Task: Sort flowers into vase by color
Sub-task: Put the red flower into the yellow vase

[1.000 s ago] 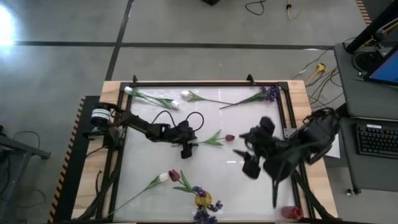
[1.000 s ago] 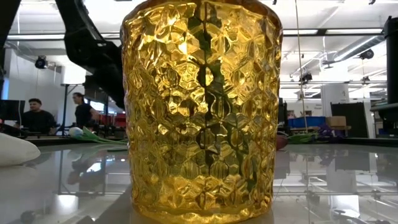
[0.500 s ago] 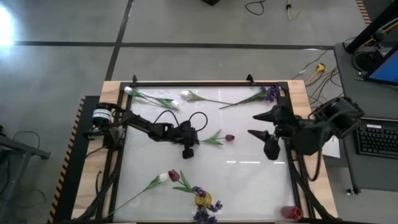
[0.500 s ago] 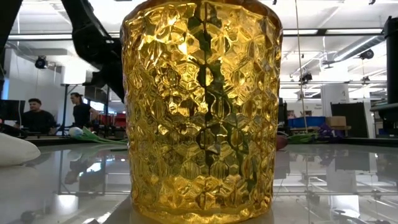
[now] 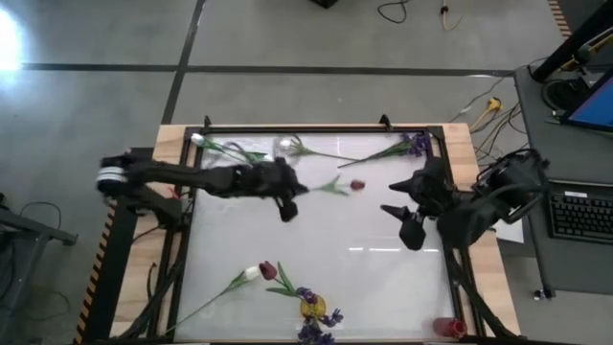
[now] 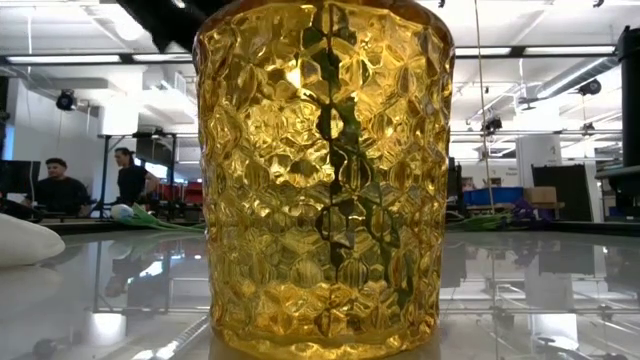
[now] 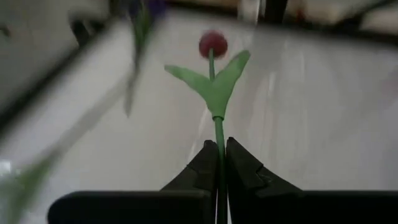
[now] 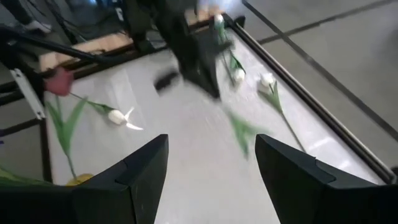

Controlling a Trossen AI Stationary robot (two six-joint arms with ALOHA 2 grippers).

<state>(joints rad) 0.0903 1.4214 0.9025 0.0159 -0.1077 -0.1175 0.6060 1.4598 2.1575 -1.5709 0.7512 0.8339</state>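
My left gripper (image 5: 292, 195) (image 7: 219, 152) is shut on a dark red tulip (image 5: 357, 185) left of the table's middle. Its bud (image 7: 212, 45) and leaves (image 7: 214, 84) point toward the table's right. My right gripper (image 5: 407, 218) (image 8: 211, 180) hangs open over the table's right part with nothing between its fingers. A gold faceted vase (image 6: 325, 180) (image 5: 314, 309) with purple sprigs stands at the near edge. A red tulip leans out of it, and a white tulip (image 5: 261, 272) lies beside it. My left gripper pinches the red tulip's green stem (image 7: 219, 134) between its two fingers, just below the leaves. The fingers come from the table's left and lie along the stem. The flower juts out level ahead of them, bud farthest away, seemingly clear of the table.
Along the far edge lie two white tulips (image 5: 230, 150) (image 5: 287, 145) and a purple sprig (image 5: 414, 145). A black frame (image 5: 316, 129) rims the white tabletop. People (image 6: 60, 185) stand in the room behind the table.
My left gripper has shut on the red tulip's stem and risen, going toward the far edge; the tulip has gone with it, still pointing right. My right gripper has drawn back toward the table's right and far edges, staying open.
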